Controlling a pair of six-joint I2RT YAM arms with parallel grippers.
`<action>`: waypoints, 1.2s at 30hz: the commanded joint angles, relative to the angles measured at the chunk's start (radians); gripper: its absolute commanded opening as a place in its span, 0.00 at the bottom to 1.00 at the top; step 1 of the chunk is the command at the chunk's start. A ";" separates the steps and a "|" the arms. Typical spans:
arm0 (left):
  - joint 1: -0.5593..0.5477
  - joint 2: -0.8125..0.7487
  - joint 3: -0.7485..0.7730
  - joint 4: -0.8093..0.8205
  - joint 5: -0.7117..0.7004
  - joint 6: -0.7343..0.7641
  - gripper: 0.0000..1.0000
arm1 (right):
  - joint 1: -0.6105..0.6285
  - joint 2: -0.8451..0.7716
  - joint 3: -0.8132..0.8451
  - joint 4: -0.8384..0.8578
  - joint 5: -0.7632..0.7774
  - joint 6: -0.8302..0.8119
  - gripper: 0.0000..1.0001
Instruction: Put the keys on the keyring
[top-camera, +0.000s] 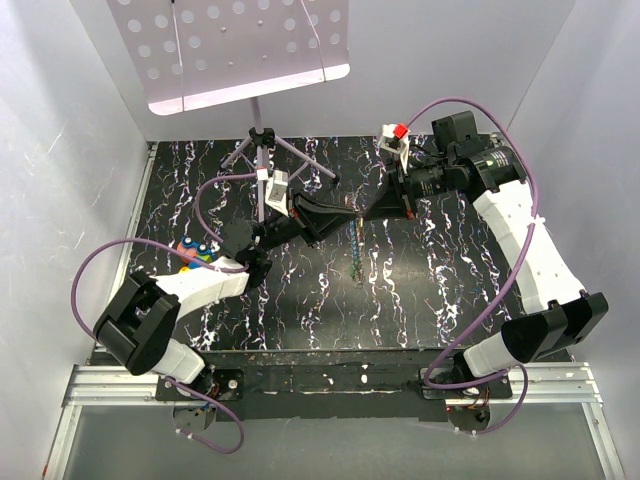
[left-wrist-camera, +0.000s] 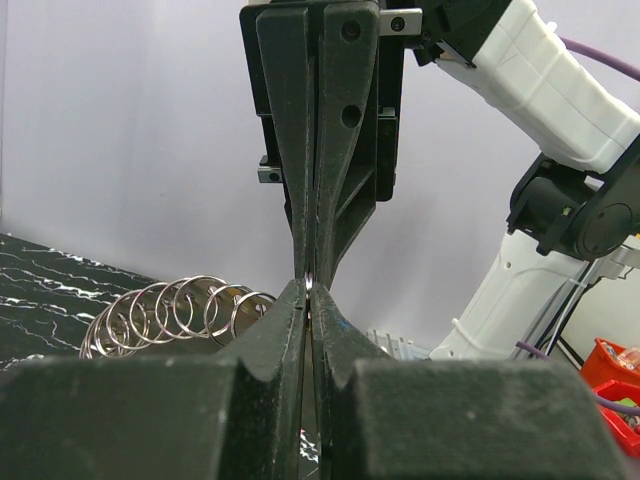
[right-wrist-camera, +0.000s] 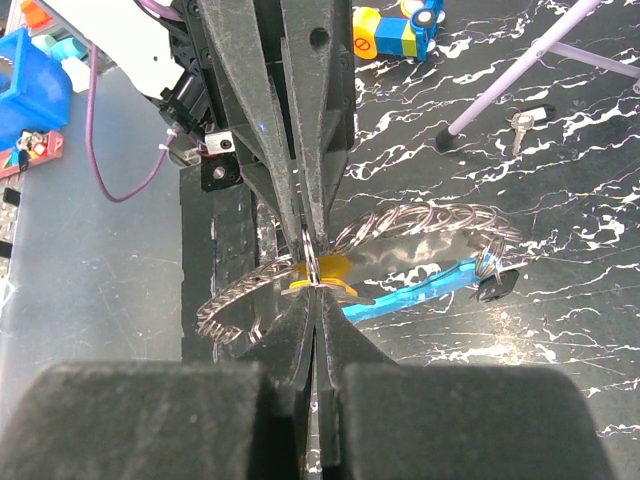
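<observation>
The yellow key (right-wrist-camera: 333, 268) sits right at the tips, its head tucked just behind the spot where the two pincers meet nose to nose above mid-table. A thin ring (right-wrist-camera: 309, 252) stands in that same seam. The right gripper (right-wrist-camera: 313, 300) is pressed together, and so is the left gripper (left-wrist-camera: 307, 305). Which one pinches the ring or the key, I cannot tell.

From the seam the chain (right-wrist-camera: 430, 215) of rings arcs off both ways and hangs below. Under it lies a blue strip (right-wrist-camera: 415, 292).

Out wider, the table (top-camera: 450, 290) offers open room in front and to the right. The stand (top-camera: 261, 135) has its legs close behind on the left, and toys (top-camera: 195, 252) crowd the left edge beside the left arm. Walls (top-camera: 60, 150) close three sides.
</observation>
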 joint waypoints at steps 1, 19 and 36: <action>0.001 -0.080 0.008 0.075 -0.042 0.016 0.00 | 0.008 -0.006 0.011 -0.042 -0.001 -0.044 0.01; 0.013 -0.057 0.031 0.114 -0.002 -0.047 0.00 | 0.012 0.041 0.032 -0.135 -0.102 -0.121 0.01; 0.013 -0.032 -0.010 0.155 -0.104 -0.065 0.00 | 0.031 0.067 -0.018 -0.020 -0.177 0.014 0.01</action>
